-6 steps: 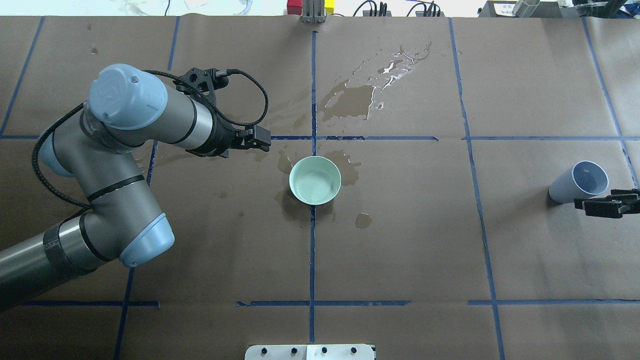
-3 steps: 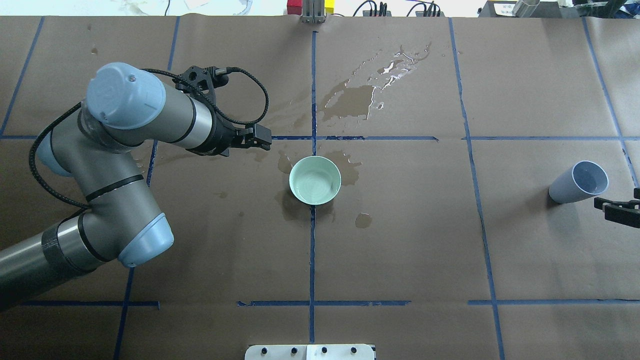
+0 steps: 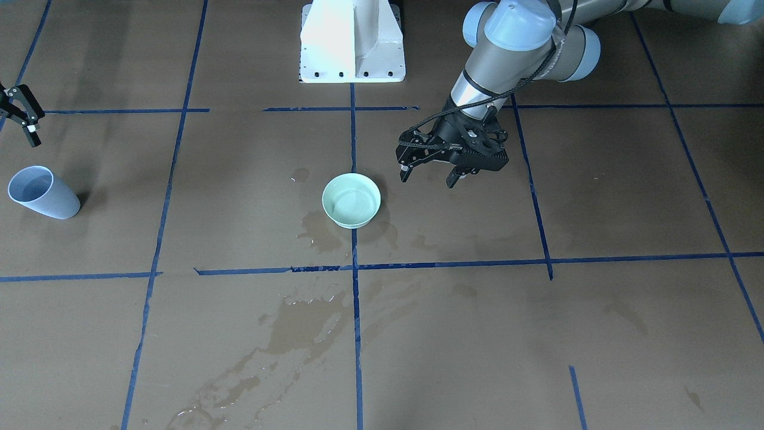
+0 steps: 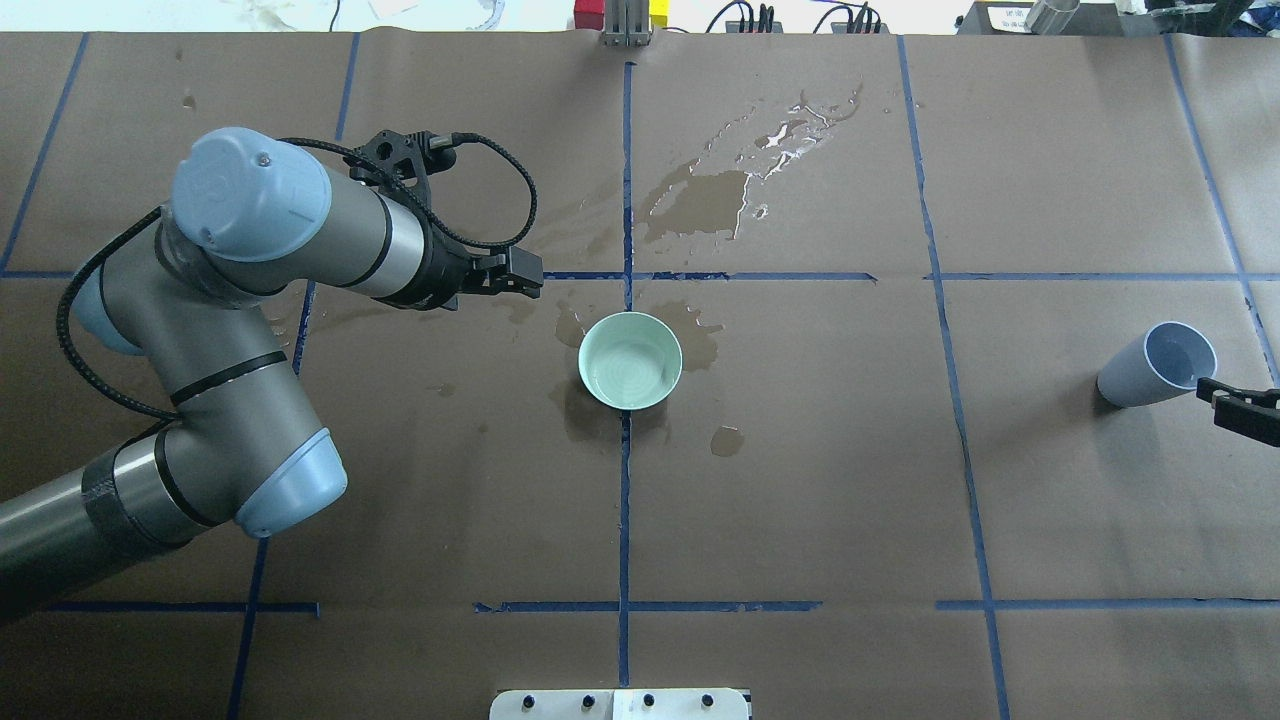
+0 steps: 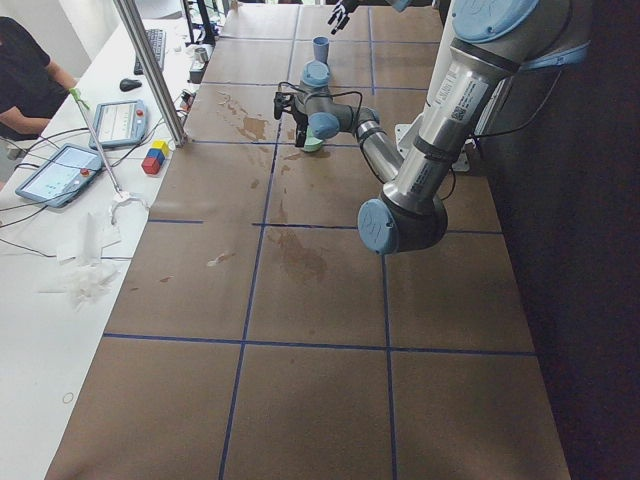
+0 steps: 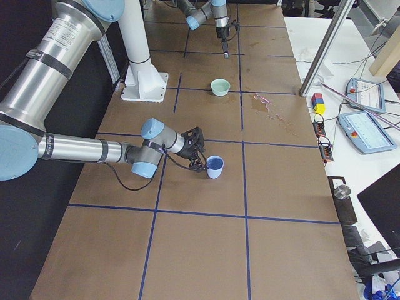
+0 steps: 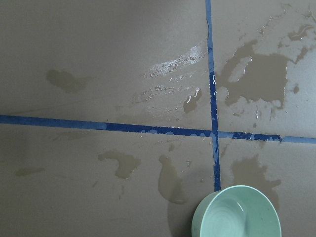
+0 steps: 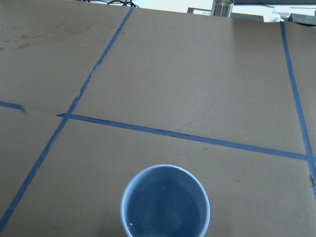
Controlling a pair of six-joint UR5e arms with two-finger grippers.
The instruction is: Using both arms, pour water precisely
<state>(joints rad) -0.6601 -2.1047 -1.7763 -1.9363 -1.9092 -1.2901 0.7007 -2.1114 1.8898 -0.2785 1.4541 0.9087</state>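
Observation:
A mint-green bowl [image 4: 631,360] stands at the table's middle with a little clear water [image 4: 612,380] in it; it also shows in the front view [image 3: 351,200] and the left wrist view [image 7: 237,213]. My left gripper [image 3: 428,179] is open and empty, hovering just beside the bowl on the robot's left [image 4: 522,278]. A blue-grey cup [image 4: 1157,364] stands upright far on the right, with a faint liquid sheen inside [image 8: 165,207]. My right gripper [image 4: 1240,412] is open, just beside the cup and apart from it, mostly cut off by the view's edge.
Dark wet smears [image 4: 700,205] lie beyond the bowl, and smaller ones [image 4: 727,440] surround it. The white pedestal [image 3: 352,39] stands at the table's near edge. Blue tape lines grid the brown paper. Tablets and coloured blocks [image 5: 155,157] sit on the side bench.
My right gripper has drawn back to the right, away from the cup, and mostly left the overhead view. The left arm has barely moved. The bowl and cup stay put.

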